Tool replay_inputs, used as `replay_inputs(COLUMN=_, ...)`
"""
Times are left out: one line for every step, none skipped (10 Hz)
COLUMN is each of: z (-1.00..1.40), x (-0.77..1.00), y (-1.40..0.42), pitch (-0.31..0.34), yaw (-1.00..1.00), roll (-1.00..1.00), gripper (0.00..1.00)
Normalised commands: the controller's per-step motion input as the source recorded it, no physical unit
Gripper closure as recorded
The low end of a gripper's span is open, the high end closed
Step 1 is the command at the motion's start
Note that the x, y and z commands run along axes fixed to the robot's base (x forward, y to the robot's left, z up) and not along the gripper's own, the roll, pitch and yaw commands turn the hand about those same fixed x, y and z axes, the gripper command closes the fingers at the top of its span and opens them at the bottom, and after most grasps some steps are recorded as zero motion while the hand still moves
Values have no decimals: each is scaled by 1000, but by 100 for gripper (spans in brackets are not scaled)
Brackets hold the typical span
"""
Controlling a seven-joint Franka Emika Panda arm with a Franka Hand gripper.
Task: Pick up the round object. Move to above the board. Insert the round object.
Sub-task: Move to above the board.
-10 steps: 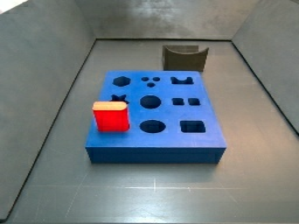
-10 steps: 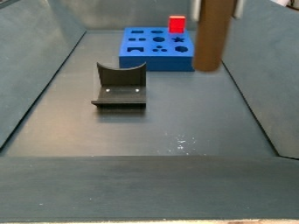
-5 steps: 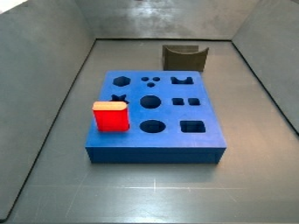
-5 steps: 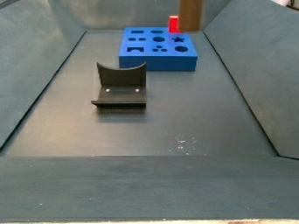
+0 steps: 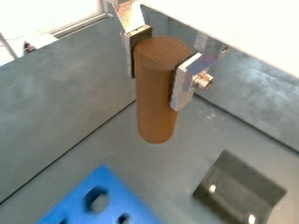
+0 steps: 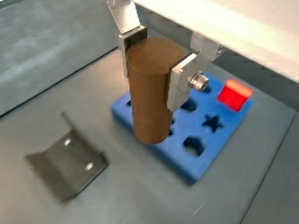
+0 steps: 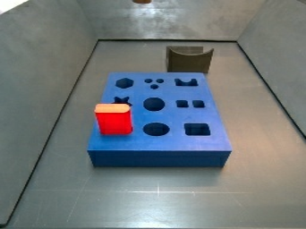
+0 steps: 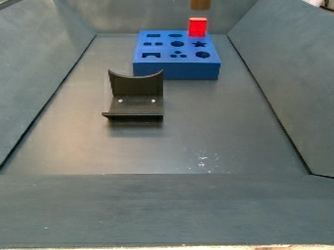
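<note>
My gripper [image 5: 162, 70] is shut on the round object [image 5: 156, 105], a brown cylinder peg held upright between the silver fingers [image 5: 184, 80]. It is held the same way in both wrist views, gripper [image 6: 158, 70] on peg [image 6: 149, 105]. The peg hangs high above the floor, over the near edge of the blue board [image 6: 187, 156]. The board also shows in a wrist view [image 5: 100, 201] and in both side views [image 7: 131, 150] [image 8: 196, 66]. In a side view only the peg's brown end [image 7: 142, 2] shows at the top edge; the gripper is out of both side views.
A red cube [image 7: 114, 119] stands on the board's edge and shows too in other views [image 6: 237, 94] [image 8: 198, 26]. The dark fixture [image 7: 189, 59] stands on the floor beyond the board, also seen elsewhere [image 8: 133, 95] [image 6: 68, 162] [image 5: 239, 188]. Grey walls slope up round the floor.
The peg has almost left one side view, moving up and away toward the board. Its end now shows at the top edge of the other side view. The board, cube and fixture have not moved.
</note>
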Motion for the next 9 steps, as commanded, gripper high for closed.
replay_inputs(z=200, x=65, y=-1000, pitch=96, yaw=8, roll=-8, gripper=100)
replay_inputs(z=200, x=70, y=-1000, pitch=106, yaw=12, roll=7, gripper=100)
replay_inputs(z=201, x=75, y=-1000, pitch=121, yaw=8, roll=-3, gripper=100)
replay_inputs(z=205, x=92, y=-1000, pitch=163, yaw=11, roll=-14, gripper=100)
replay_inputs(z=205, x=104, y=-1000, pitch=180, yaw=10, roll=-4, gripper=100)
replay_inputs(z=213, x=132, y=-1000, pitch=208, yaw=10, roll=23, gripper=100)
replay_inputs(z=188, x=150, y=-880, pitch=217, yaw=11, roll=15, gripper=100)
replay_inputs(z=115, x=119, y=-527, pitch=221, yaw=9, roll=27, gripper=100)
replay_inputs(z=87, x=105, y=-372, pitch=206, yaw=11, roll=36, gripper=100)
